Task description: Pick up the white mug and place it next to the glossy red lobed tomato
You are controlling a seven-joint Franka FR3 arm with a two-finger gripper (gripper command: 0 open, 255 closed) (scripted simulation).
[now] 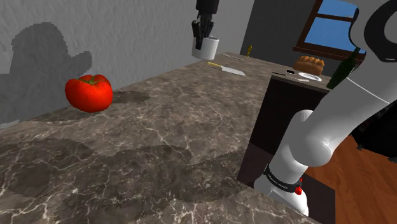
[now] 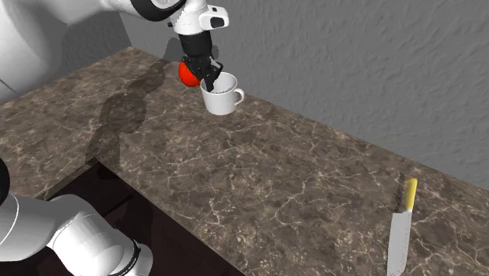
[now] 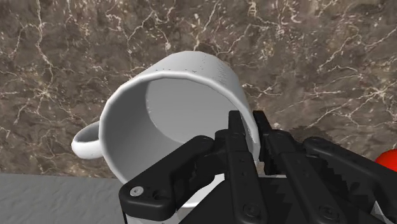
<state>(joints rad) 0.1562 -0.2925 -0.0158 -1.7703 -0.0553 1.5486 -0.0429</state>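
The white mug [image 1: 207,47] [image 2: 221,96] [image 3: 172,108] hides part of its own rim behind the black claw [image 1: 201,41] [image 2: 210,79] [image 3: 249,125]. Its base clears the desk. In the second exterior view the red tomato [image 1: 89,93] [image 2: 186,74] is half covered by the claw at the upper left, and in the wrist view it is only a red sliver [image 3: 387,158] cut off at the edge. The desk [image 1: 178,133] [image 2: 298,180] [image 3: 63,51] is dark brown marble with pale veins, backed by a rough grey wall [image 1: 140,32] [image 2: 376,70]. A yellow-handled knife [image 1: 226,69] [image 2: 400,227] lies on it, well apart from the tomato. At the upper right of the shoulder view stand a loaf [image 1: 308,63], a dark bottle [image 1: 343,67], a white plate [image 1: 310,77] and a window [image 1: 337,28]. The claw pinches the mug's wall, one finger inside and one outside. The mug hangs tilted below it at the top centre of the shoulder view, its handle on the side away from the claw.
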